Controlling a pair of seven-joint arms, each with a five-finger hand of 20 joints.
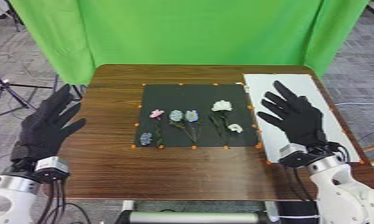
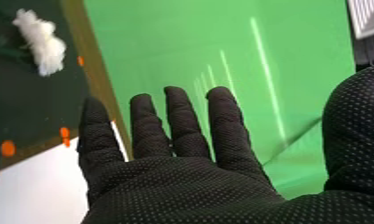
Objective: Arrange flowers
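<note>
- Tabletop: it spans the space between your hands.
- Dark mat: left of your right hand, bearing the flowers; a dragging fingertip could shift it.
- White board: beneath your right hand, which is wide and empty; your left hand likewise.
- Large white flower: left of your right hand; squeezing its bloom could crush petals.
- Blue flowers: farther left; crossing stems could make you lift both.
- Pink flower: farther still; its thin stem could slip your pinch.
</note>
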